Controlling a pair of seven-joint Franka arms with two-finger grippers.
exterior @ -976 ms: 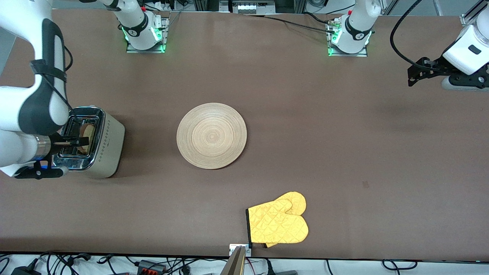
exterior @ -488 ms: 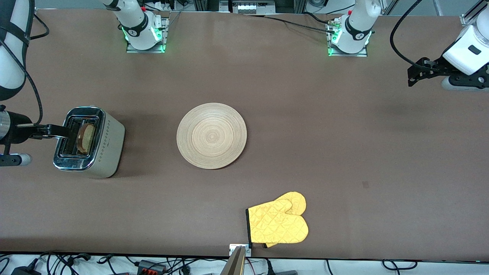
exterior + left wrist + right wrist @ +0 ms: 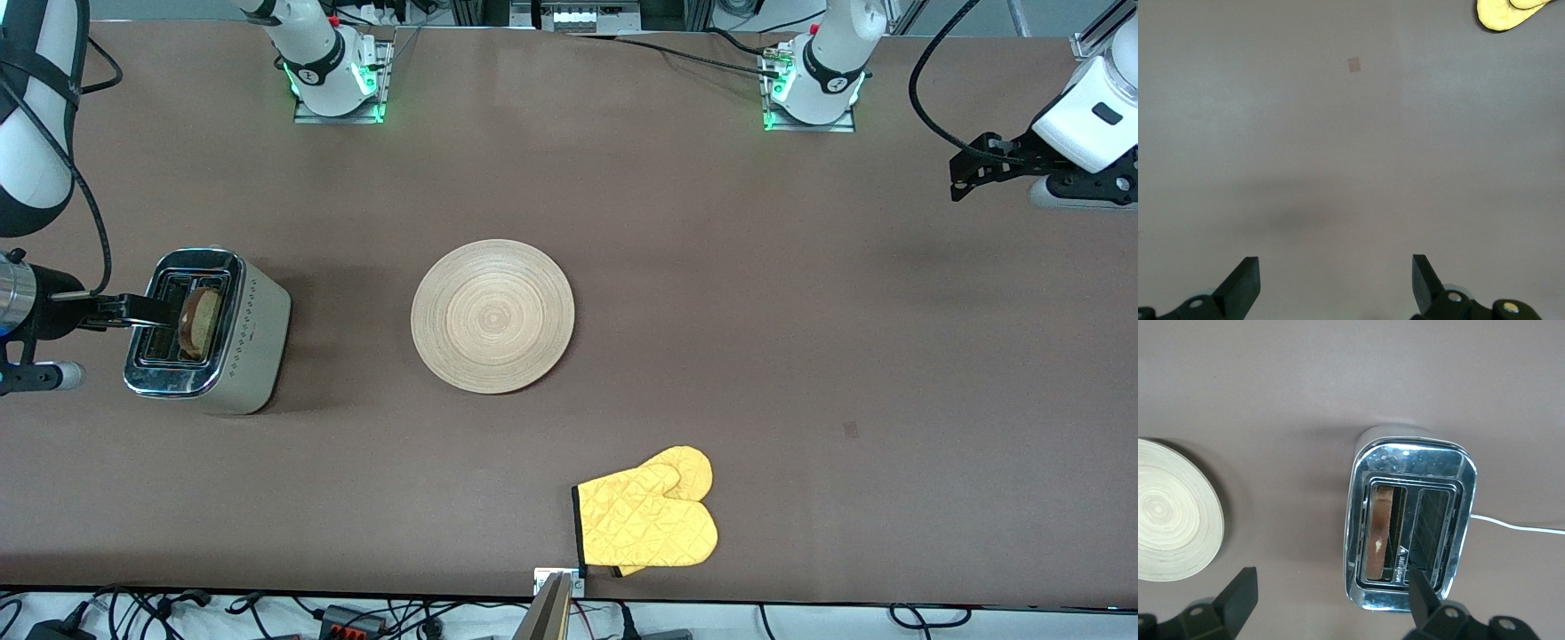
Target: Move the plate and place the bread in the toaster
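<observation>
The toaster (image 3: 233,333) stands toward the right arm's end of the table. The bread (image 3: 199,321) stands upright in the slot on the plate's side, its top sticking out. It also shows in the right wrist view (image 3: 1382,523), in the toaster (image 3: 1415,459). My right gripper (image 3: 149,310) is open and empty, up over the toaster's outer edge (image 3: 1331,587). The wooden plate (image 3: 492,316) lies bare at mid-table and shows in the right wrist view (image 3: 1171,520). My left gripper (image 3: 967,171) waits open and empty over bare table at the left arm's end (image 3: 1333,267).
A yellow oven mitt (image 3: 647,520) lies near the table edge closest to the front camera; its tip shows in the left wrist view (image 3: 1508,10). The toaster's white cord (image 3: 1515,526) runs off from the toaster across the table.
My right arm has risen and drawn back from over the toaster toward its end of the table, leaving the bread in the slot. The left arm has not moved.
</observation>
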